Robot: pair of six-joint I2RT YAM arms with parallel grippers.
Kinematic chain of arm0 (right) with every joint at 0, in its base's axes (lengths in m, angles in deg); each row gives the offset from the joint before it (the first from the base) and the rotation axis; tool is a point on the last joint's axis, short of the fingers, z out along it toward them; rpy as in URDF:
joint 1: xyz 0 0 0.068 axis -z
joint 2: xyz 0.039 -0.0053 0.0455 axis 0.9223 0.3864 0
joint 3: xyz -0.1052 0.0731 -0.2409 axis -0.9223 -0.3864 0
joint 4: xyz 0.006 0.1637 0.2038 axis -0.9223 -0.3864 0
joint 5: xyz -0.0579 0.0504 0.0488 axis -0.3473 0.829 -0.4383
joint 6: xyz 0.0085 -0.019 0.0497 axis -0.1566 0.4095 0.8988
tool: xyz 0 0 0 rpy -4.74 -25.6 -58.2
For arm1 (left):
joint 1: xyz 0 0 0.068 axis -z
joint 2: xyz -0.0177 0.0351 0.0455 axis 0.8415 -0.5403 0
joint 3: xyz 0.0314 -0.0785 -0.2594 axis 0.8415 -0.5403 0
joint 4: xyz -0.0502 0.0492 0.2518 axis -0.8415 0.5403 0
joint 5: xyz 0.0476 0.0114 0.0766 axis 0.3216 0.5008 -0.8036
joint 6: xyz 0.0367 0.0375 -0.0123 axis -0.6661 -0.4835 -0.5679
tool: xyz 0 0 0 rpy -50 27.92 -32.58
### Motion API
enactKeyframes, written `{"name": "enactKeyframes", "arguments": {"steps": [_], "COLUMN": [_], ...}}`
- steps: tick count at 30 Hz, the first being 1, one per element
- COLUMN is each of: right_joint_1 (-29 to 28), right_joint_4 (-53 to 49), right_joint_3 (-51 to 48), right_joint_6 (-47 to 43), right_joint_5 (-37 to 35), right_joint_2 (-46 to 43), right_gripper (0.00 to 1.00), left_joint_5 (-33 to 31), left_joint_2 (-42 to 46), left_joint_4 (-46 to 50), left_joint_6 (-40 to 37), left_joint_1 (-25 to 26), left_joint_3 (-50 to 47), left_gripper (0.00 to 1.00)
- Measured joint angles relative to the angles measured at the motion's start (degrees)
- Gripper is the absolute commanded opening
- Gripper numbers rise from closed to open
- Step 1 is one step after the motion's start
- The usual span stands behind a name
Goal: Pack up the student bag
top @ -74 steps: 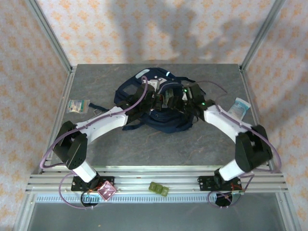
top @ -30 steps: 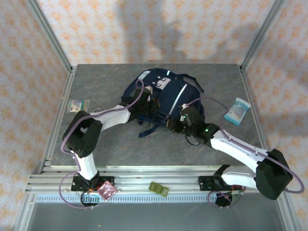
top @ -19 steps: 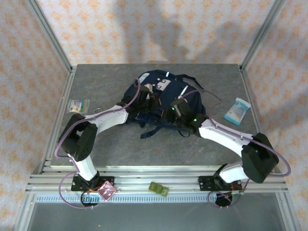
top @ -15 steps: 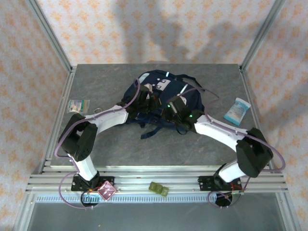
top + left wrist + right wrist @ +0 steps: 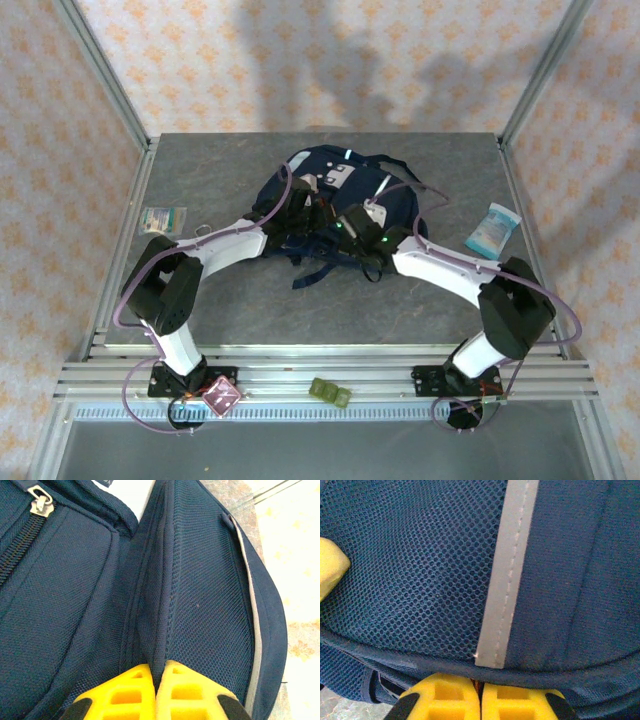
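The right gripper (image 5: 352,230) has swung in to the bag (image 5: 345,185) mid-table, its fingers now pinched shut against the piped near edge. The left gripper (image 5: 156,682) clenches a mesh fold. Bare table (image 5: 320,310) lies open in front.

The scene is evenly lit, soft shadows are cast on the far wall (image 5: 330,70), and little blur is seen.
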Motion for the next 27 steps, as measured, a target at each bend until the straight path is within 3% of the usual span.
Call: {"name": "enactKeyframes", "arguments": {"steps": [8,15,20,26,27], "right_joint_1": [4.92,6.40,3.69,-0.22,-0.46], "right_joint_4": [-1.25,-1.01,-0.59,5.84,6.91], "right_joint_3": [-7.65,-8.02,-8.00,-5.79,-4.85], "right_joint_6": [-3.78,-10.40,-15.93,-17.59,-17.20], "right_joint_5": [0.15,0.50,1.66,7.65,8.50], "right_joint_2": [-8.41,-10.54,-10.05,-4.59,-3.28], "right_gripper": [0.00,0.00,0.00,0.00,0.00], "left_joint_5": [0.50,1.44,0.59,-0.15,-0.55], "left_joint_2": [0.52,0.52,-0.15,-6.34,-7.43], "left_joint_4": [0.83,0.83,4.39,10.69,11.13], "left_joint_6": [-2.75,-4.55,-7.61,-13.09,-13.97], "left_joint_1": [-0.72,-0.70,-1.53,-4.96,-5.35], "left_joint_3": [-0.39,-0.39,2.54,12.98,14.78], "left_gripper": [0.00,0.00,0.00,0.00,0.14]}}
